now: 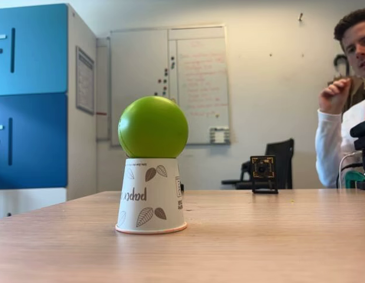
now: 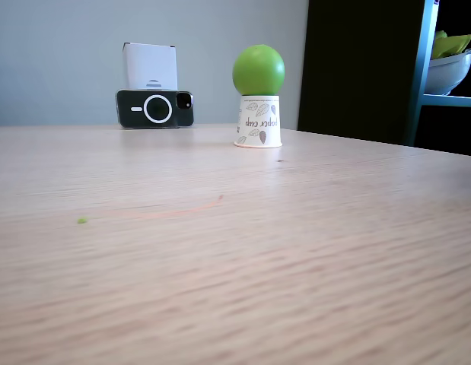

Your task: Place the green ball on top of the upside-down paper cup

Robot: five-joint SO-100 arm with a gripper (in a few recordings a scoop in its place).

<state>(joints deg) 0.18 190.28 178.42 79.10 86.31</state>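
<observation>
**A:** Both fixed views had the green ball point(image 1: 153, 127) seated on the narrow base of the upside-down paper cup point(image 1: 150, 196), which stood rim-down on the wooden table point(image 1: 276, 236). So the placing looked done to me. What could still have spoiled it?

**B:** The ball was wider than the base under it, so it overhung all round. My guess was that a knock to the table, or an arm brushing past, would have rolled it off. The cup looked light too; a nudge might have tipped both together.

**A:** And the fingers, released or clenched?

**B:** I could not tell. A dark shape sat at the right edge of a fixed view, beside the person point(image 1: 341, 118), but nothing there showed how any fingers stood. Nothing was touching the ball, at least.

**A:** Room to move?

**B:** Plenty. Bare tabletop lay on every side of the cup. In a fixed view a phone on its stand point(image 2: 154, 106) stood behind and to the left, well apart, and a small camera point(image 1: 263, 174) stood at the far edge in the other. 1 green speck point(image 2: 82, 220) lay near the front.
</observation>
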